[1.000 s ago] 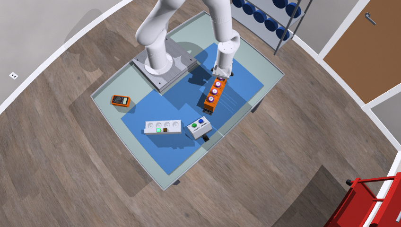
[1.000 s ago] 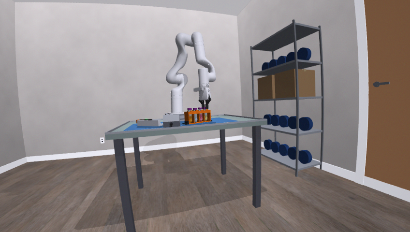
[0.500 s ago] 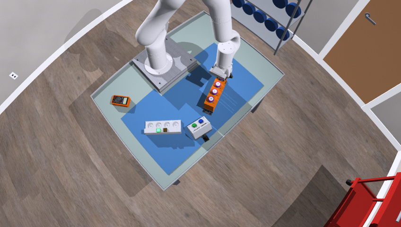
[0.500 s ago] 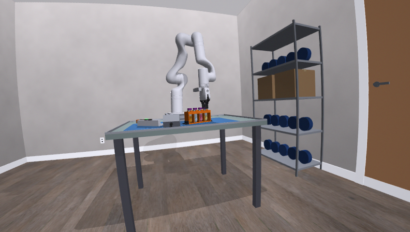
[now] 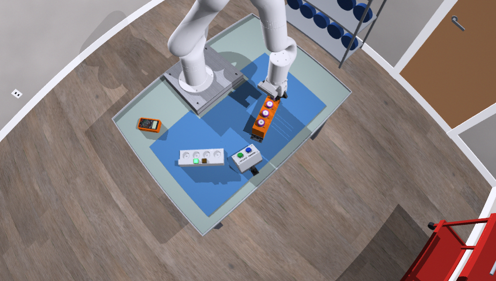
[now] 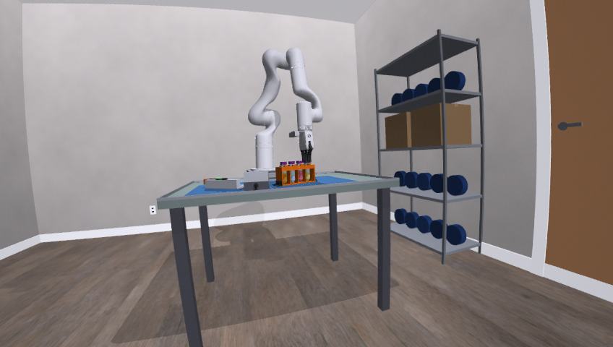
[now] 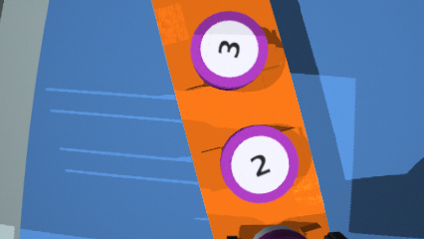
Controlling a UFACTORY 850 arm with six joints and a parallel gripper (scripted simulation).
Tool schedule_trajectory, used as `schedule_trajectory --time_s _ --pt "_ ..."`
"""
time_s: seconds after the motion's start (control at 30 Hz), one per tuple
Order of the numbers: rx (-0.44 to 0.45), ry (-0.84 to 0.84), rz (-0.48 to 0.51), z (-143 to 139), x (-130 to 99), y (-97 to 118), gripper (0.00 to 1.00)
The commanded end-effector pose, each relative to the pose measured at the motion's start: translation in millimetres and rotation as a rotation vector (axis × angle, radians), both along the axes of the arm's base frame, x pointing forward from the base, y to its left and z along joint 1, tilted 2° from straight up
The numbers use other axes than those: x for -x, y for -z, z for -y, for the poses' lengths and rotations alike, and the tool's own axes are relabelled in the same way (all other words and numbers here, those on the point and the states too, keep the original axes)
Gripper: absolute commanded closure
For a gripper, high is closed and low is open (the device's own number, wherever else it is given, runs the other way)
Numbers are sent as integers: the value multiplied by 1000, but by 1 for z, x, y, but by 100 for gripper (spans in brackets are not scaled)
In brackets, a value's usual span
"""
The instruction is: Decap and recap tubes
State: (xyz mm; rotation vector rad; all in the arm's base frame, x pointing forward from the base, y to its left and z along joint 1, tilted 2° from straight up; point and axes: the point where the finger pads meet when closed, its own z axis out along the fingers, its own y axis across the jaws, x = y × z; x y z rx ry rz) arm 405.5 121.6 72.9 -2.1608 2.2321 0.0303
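The orange decapping station stands on the blue mat with purple-rimmed caps on its tubes. The wrist view shows cap 3 and cap 2 seated on their tubes. My gripper hangs straight down over the end of the rack nearest the arm's base. Its fingertips stand on either side of the cap of tube 1, which shows only at the bottom edge, and the fingers look slightly apart from it. The cap tray has all its nests empty, and its green lamp is lit.
The key housing with the green key and the blue key stands right of the tray. An orange multimeter lies at the table's left. A shelf with blue discs stands beside the table.
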Motion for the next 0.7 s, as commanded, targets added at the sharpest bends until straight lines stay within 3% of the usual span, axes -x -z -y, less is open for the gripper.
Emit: schedule_trajectory --time_s 0.0,0.13,0.67 --pt "1 1 2 0 -1 -1 54" --pt "0 0 2 0 -1 -1 54" --pt "1 1 2 1 0 -43 54"
